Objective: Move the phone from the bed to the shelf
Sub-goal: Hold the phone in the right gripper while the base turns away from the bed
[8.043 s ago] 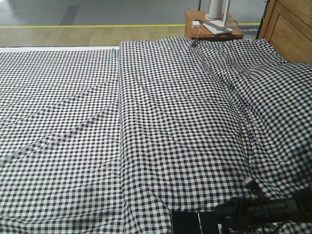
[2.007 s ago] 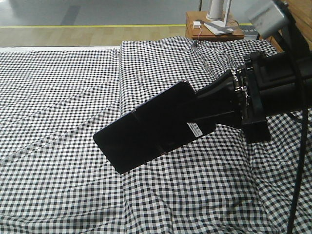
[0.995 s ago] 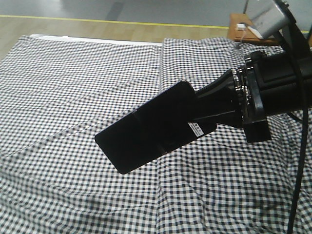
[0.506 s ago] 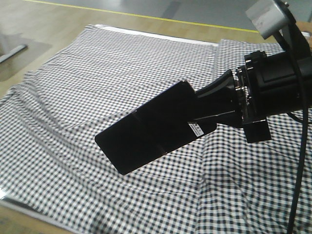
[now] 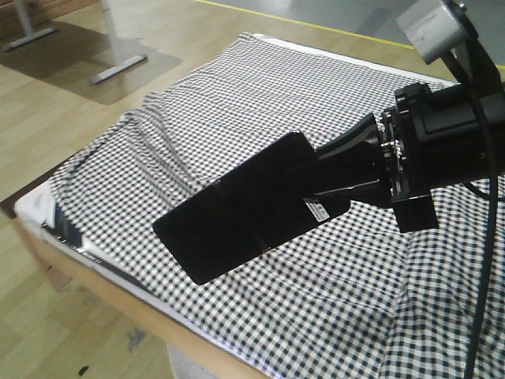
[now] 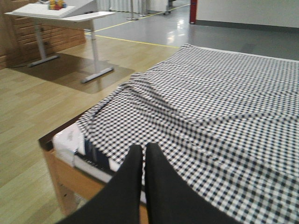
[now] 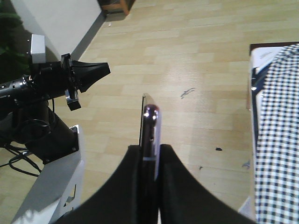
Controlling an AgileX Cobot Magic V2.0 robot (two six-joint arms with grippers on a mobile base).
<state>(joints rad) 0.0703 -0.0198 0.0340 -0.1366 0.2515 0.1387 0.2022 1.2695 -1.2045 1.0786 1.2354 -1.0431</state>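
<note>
Phone (image 5: 237, 213): off the bed (image 5: 260, 87), in the air above its near-left part, tilted, free end pointing left and near. Right gripper (image 5: 316, 189) is clamped on one short end, pads on the flat faces; the right wrist view shows the thin edge (image 7: 150, 126) pinched between the fingers. Left gripper (image 6: 142, 148) has its fingers pressed together and holds nothing. Shelf not in view.

Likely light, stiff, glossy and so slippery, with glass that would crack if dropped. Most of the body overhangs the grip, so it could pivot or slide. A hold nearer mid-length would be safer; otherwise carry slowly and set down flat.
</note>
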